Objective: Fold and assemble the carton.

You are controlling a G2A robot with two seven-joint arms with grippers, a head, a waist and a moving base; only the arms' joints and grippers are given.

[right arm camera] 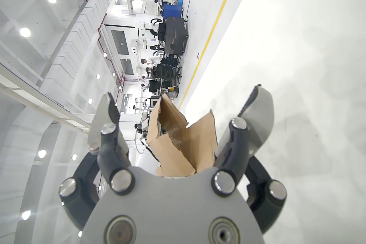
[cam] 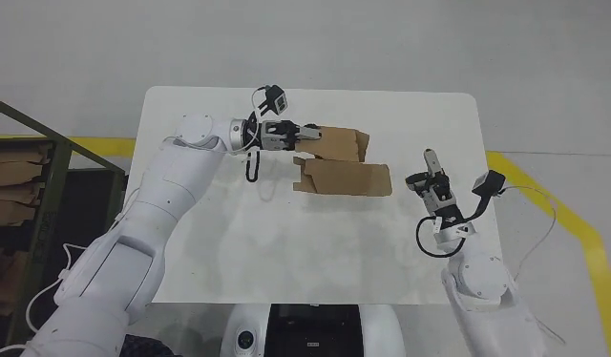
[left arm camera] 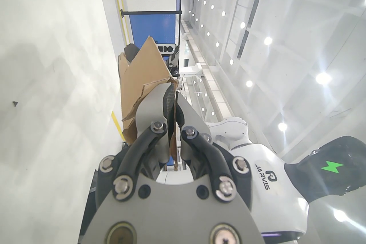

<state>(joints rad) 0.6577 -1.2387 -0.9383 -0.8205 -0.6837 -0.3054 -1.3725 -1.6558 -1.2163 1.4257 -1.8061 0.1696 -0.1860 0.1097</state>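
A brown cardboard carton [cam: 342, 163] lies partly folded in the middle of the white table [cam: 229, 252], its panels angled and its flaps loose. My left gripper [cam: 312, 133] is at the carton's far left corner, shut on a cardboard flap. In the left wrist view that flap [left arm camera: 143, 85] runs between the fingers [left arm camera: 183, 113], pinched edge-on. My right gripper [cam: 429, 161] hovers off the carton's right end, open and holding nothing. From the right wrist view the carton [right arm camera: 183, 142] stands beyond the spread fingers [right arm camera: 254, 113], apart from them.
A rack with flat brown cardboard sheets [cam: 21, 180] stands left of the table. Yellow floor tape [cam: 563, 209] runs along the right side. Bare tabletop extends in front of the carton and along the far edge.
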